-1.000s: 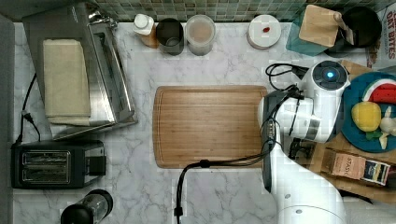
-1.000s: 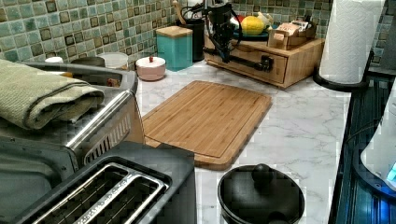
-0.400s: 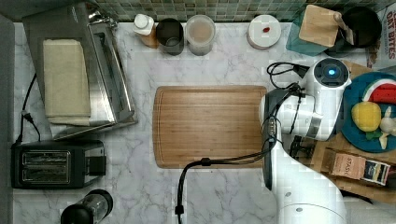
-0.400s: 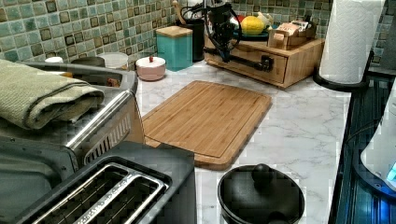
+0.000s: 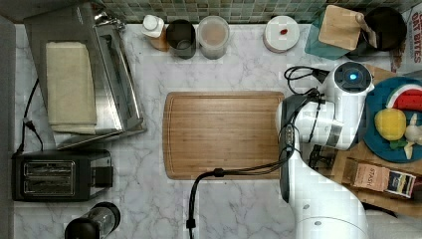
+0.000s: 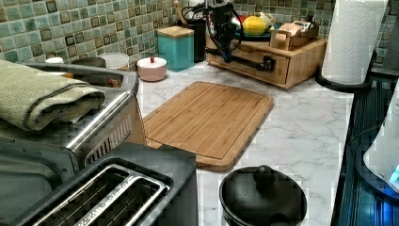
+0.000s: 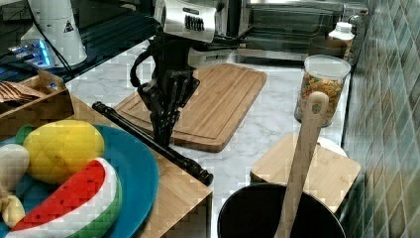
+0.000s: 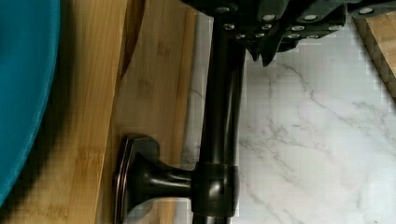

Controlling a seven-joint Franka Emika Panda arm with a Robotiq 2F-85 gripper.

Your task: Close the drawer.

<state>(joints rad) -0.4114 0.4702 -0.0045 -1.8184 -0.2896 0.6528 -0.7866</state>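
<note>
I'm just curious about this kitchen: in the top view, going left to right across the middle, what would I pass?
Folded towel → cutting board → the robot's hand → blue plate with fruit.

A white marble counter [image 5: 239, 209] carries a wooden cutting board [image 5: 221, 134], toaster [image 5: 59, 175] and jars [image 5: 213, 36].

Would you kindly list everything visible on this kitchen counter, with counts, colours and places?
Bamboo cutting board: one, brown, counter centre.
Wooden drawer box: one, light wood, black bar handle, top view's right.
Round plate of toy fruit: one, blue, atop the box.
Steel toaster oven: one, silver, folded towel on top.
Slot toaster: one, black, top view's lower left.
Paper towel roll: one, white, left view's right.
Robot hand: one, black, at the handle.
</note>
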